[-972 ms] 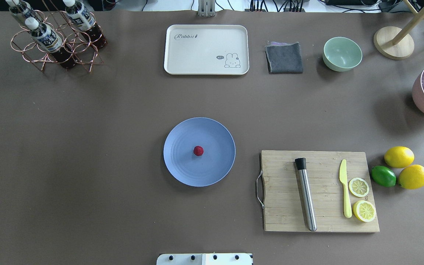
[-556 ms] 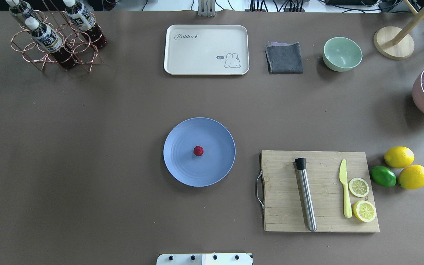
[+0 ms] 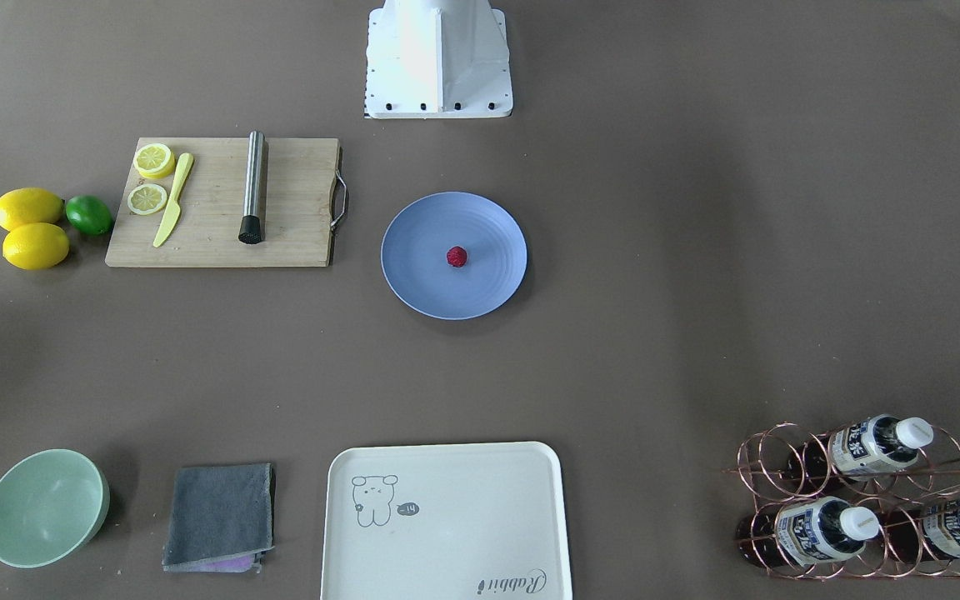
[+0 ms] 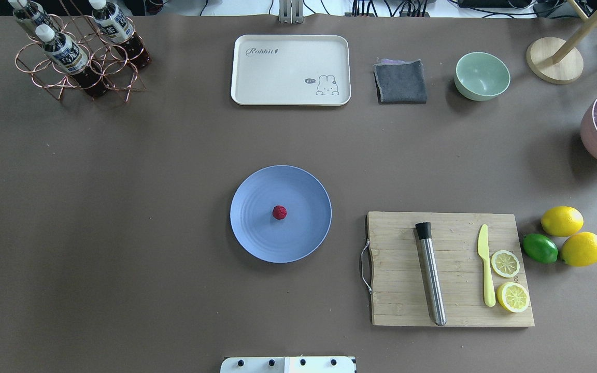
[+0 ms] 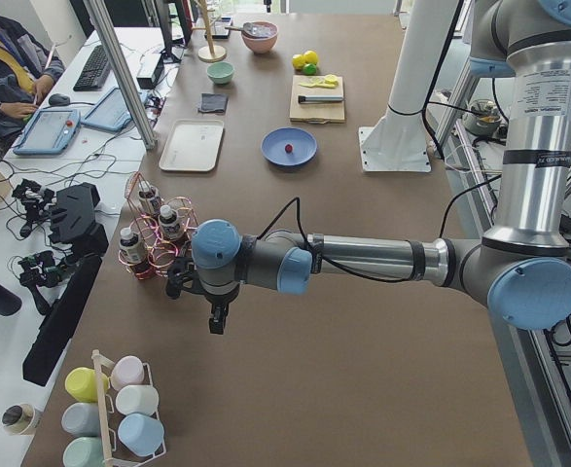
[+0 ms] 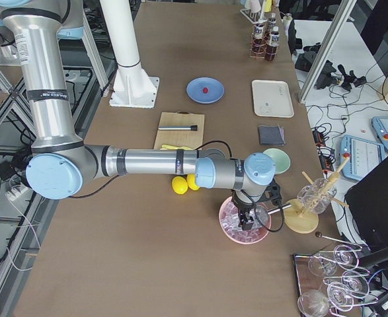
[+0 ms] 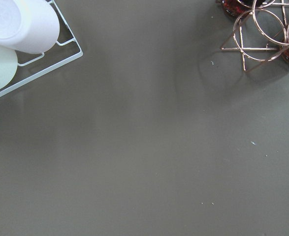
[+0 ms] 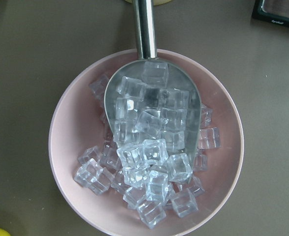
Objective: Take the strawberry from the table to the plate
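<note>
Strawberry [image 4: 279,212] sits on plate [image 4: 257,238] centre; round, could roll off if plate jolted. Left claw [image 5: 217,319], right claw [image 6: 249,219]: opening cannot tell.

The left pincer [image 5: 216,325] and right pincer [image 6: 247,221] look too small to read.

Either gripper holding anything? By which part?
Cannot tell: the left gripper and right gripper show only in side views. The strawberry lies free on the plate, far from both.
</note>
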Controlling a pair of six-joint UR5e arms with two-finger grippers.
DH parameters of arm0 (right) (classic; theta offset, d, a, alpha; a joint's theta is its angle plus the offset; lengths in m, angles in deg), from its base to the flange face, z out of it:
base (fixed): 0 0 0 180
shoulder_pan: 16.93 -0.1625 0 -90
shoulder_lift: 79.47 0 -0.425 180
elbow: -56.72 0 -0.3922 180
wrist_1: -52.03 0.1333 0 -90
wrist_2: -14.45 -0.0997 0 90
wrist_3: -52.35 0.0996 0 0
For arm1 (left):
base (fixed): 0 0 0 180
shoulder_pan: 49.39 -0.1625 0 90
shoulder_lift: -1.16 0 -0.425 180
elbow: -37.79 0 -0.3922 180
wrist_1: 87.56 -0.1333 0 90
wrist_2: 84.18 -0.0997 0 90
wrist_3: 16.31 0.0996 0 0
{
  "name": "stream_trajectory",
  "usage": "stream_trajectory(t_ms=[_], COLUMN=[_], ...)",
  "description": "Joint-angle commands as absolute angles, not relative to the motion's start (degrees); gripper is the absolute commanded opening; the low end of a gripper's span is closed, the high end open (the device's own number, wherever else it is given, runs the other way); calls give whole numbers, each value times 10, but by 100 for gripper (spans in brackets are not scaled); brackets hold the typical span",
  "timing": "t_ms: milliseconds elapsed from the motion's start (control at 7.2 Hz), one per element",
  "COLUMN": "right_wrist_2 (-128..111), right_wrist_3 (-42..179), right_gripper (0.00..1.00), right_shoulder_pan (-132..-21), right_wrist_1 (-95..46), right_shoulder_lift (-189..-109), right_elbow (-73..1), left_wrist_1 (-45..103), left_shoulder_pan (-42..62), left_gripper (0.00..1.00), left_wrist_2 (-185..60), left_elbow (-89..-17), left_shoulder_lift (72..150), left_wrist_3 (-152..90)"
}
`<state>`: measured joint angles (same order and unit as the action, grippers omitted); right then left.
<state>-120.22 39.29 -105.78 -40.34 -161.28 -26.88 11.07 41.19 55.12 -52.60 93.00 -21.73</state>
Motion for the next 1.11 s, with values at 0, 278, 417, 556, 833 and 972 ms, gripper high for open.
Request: stream_trajectory(t_ms=[0,278,417,556,833,972], right_wrist_2=[-1201,-1201,-1201,-1202,-1205,-1207], right_wrist_3=[395,395,396,396,396,396], right_gripper=[100,100,100,100,100,100], right_shoulder_pan=[-1058,-1058,-1058,-1058,-1058,-1058], right_wrist_1=[-404,-404,-404,-403,-403,-403], right_shoulder_lift=[-1614,-1615,-1615,-1618,-1619,-1620], right_elbow=[-269,-269,-269,-271,-270,-270], left_wrist_1=[111,108,105,97,63,63], left_shoulder_pan=[413,412,411,410,409,410], left_gripper=[97,97,97,98,98,98], left_wrist_2=[551,549,547,546,546,546], left_elbow=[-523,-523,-520,-519,-519,-519], left_shoulder_lift=[927,929,930,929,929,927], left_wrist_3=[-218,-223,-224,-225,-219,-218])
